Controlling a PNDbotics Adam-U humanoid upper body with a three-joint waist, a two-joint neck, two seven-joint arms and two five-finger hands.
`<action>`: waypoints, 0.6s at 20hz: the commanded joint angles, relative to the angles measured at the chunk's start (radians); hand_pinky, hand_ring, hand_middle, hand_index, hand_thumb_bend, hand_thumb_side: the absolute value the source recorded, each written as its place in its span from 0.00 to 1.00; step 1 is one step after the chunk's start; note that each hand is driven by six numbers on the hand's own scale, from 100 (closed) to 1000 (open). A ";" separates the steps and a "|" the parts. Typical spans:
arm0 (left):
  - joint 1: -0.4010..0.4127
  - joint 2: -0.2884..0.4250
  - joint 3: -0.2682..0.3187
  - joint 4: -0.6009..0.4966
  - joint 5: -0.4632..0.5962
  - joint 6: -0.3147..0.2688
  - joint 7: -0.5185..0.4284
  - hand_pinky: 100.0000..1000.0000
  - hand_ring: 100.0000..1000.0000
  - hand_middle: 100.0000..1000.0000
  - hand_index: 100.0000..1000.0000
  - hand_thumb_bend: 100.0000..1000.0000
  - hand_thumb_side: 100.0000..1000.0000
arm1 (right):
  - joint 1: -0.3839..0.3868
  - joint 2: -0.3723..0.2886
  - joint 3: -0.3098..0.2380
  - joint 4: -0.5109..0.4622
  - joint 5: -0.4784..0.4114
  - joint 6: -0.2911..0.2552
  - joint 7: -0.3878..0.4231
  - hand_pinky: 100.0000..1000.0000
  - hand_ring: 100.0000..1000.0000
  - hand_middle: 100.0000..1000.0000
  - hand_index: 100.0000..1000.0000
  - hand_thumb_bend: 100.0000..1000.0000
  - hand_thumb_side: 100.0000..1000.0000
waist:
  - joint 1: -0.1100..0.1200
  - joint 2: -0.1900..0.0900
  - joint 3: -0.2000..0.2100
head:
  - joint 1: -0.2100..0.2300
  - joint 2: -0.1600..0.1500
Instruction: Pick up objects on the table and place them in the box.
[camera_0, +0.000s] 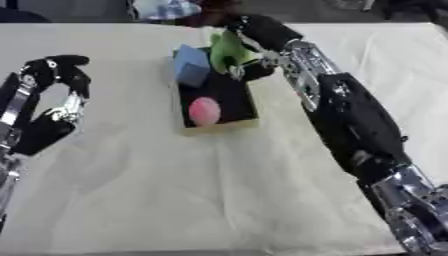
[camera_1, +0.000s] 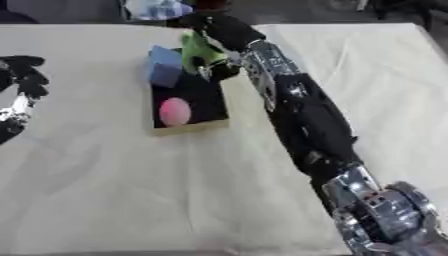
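The right robot hand (camera_0: 254, 31) is holding a green object (camera_0: 227, 49) with curled fingers over the dark box's (camera_0: 229, 93) far end, beside the blue block (camera_0: 191, 65) and pink ball (camera_0: 204, 111); it should probably be lowering further before releasing.

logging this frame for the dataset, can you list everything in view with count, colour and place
box: 1, black, far middle of the table
blue block: 1, blue, far left end of the box
pink ball: 1, pink, near end of the box
green object: 1, green, far end of the box, in the right hand
table: 1, covered in cream cloth
right hand: 1, black, over the far end of the box, fingers curled on the green object
left hand: 1, black, left edge, curled, holding nothing
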 joint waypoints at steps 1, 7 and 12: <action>-0.002 0.007 0.005 -0.007 0.003 -0.003 -0.001 0.70 0.49 0.50 0.78 0.00 0.62 | -0.007 -0.054 0.000 -0.093 -0.091 -0.007 0.003 0.82 0.82 0.88 0.96 0.00 0.10 | 0.009 -0.027 -0.004 | 0.009 -0.002; 0.000 0.000 0.001 -0.002 0.004 -0.007 -0.005 0.70 0.49 0.50 0.78 0.00 0.62 | -0.005 -0.030 0.044 -0.055 -0.267 -0.053 0.109 0.81 0.79 0.85 0.95 0.00 0.25 | 0.007 -0.031 -0.003 | 0.008 -0.002; -0.002 -0.002 -0.001 -0.001 0.005 -0.008 -0.007 0.70 0.49 0.50 0.78 0.00 0.62 | -0.002 0.023 0.086 0.042 -0.235 -0.105 0.178 0.81 0.79 0.85 0.95 0.00 0.43 | 0.010 -0.027 0.007 | 0.004 -0.002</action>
